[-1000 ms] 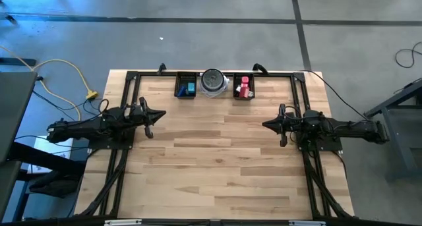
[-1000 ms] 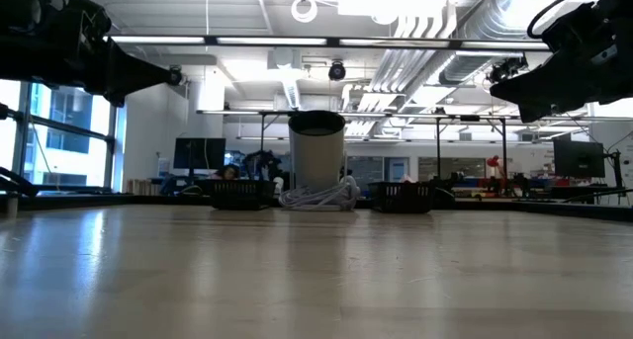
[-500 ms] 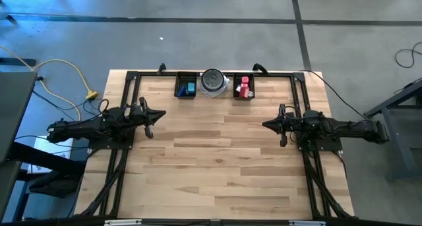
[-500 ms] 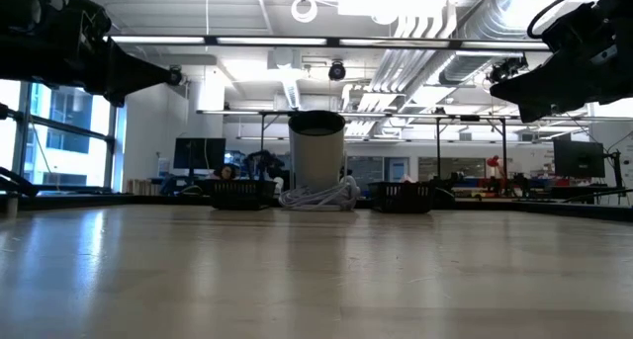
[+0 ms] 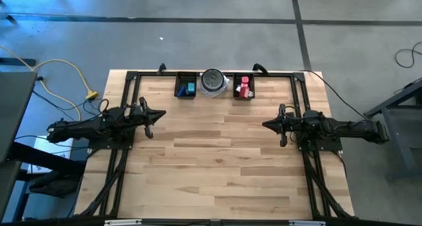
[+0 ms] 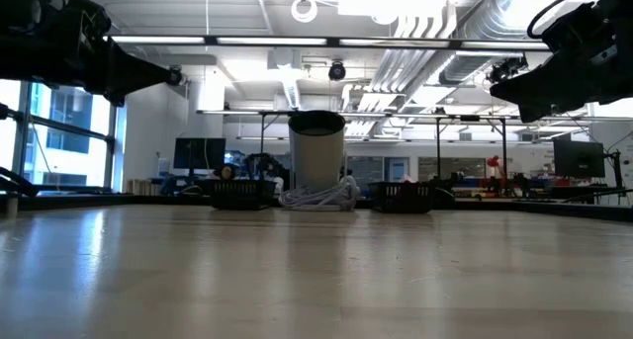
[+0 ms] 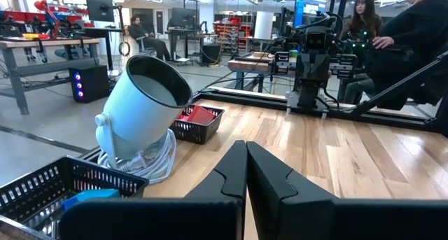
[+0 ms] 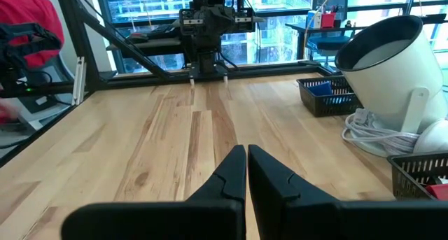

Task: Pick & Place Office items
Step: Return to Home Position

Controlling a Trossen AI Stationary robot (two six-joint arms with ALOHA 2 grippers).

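Both arms are parked at the sides, nothing in hand. Left claw (image 5: 158, 114) hangs over the left part of the tabletop (image 5: 217, 160), right claw (image 5: 269, 125) over the right part. Their tips face each other w/ bare wood between, and the low view shows both well clear of the surface. Wrist views: each claw's fingers (image 7: 227, 177) are pressed together tip to tip, no gap, pinching nothing.

The office items we can see are all at the far edge, inside the two baskets. A blue piece (image 5: 190, 88) lies in the left basket (image 5: 186, 97). A red piece (image 5: 244, 85) w/ a pinkish bit just beside it lies in the right basket (image 5: 236, 94). Between the baskets stands a pale lamp-like can (image 5: 213, 82) on a coiled white cord (image 7: 150, 163). We see no loose pieces on the wood, so the sorting looks done, approx.

Handling, our guess: small hard plastic blocks, so light and stiff, w/ no give under the pads. The smooth faces are prob. slippery, so a weak squeeze could let one twist. They don't look fragile. To re-grab one we'd come from straight above and pinch across the two flattest opposing sides near mid-height. We'd also keep the fingers off the mesh walls, since the pieces lie close to them. Exact shape and orientation are too small to tell.
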